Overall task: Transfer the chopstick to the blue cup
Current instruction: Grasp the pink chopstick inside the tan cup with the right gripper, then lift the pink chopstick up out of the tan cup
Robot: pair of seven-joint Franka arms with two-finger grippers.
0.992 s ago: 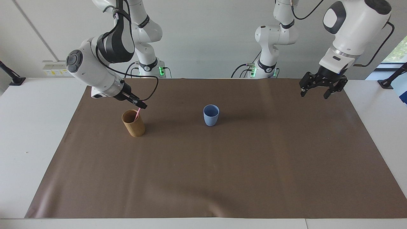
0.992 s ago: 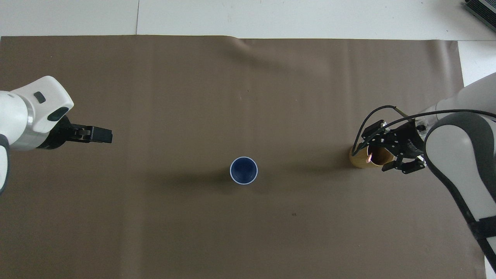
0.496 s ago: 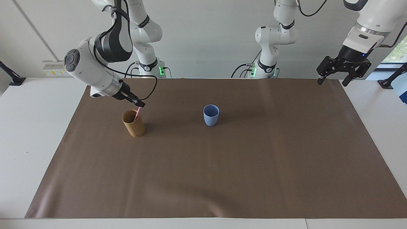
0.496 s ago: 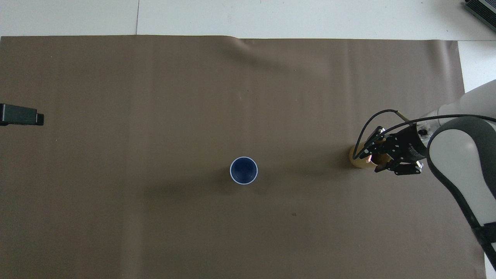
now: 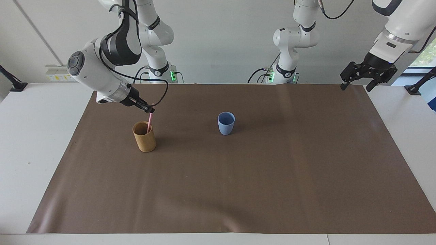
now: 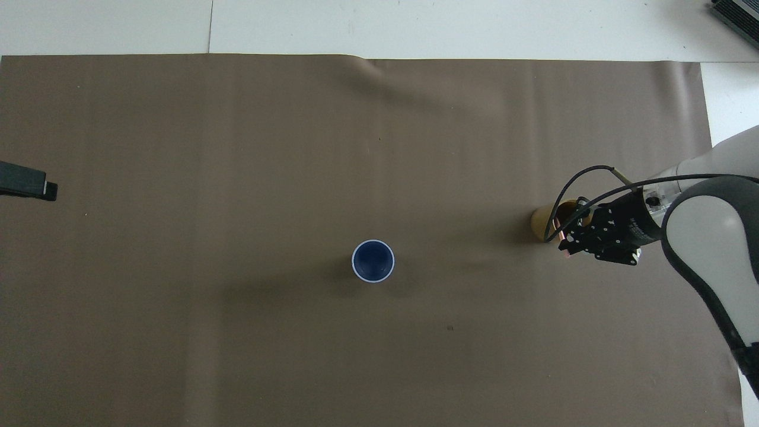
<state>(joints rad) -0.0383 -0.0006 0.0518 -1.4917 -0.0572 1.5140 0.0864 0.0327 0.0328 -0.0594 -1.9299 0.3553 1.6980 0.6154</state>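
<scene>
Both views are evenly and fairly brightly lit by soft, diffuse light. In the facing view a bright window shows at the edge by the left arm's end. The brown mat carries a pale sheen along its creases and near its edges. Shadows are faint and soft-edged: the blue cup and the tan cup each cast a blurred dark smear across the mat. Focus is sharp throughout, with no motion blur and little edge distortion.

Tan cup upright on brown mat, twd right arm's end.
</scene>
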